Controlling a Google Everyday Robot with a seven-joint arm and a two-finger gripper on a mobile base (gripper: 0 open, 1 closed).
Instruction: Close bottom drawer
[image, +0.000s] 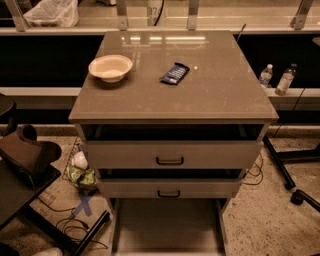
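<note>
Locate the bottom drawer (167, 227) at the foot of the cabinet (172, 90). It stands pulled well out toward you, below the two upper drawers (200, 155) with black loop handles, and its shallow tray runs off the lower edge of view. The gripper lies outside the camera view, so you cannot tell its position relative to the drawer or its state.

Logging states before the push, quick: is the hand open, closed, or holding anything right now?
The hand is outside the camera view, so its state cannot be told. Nothing touches the pulled-out bottom drawer.
</note>
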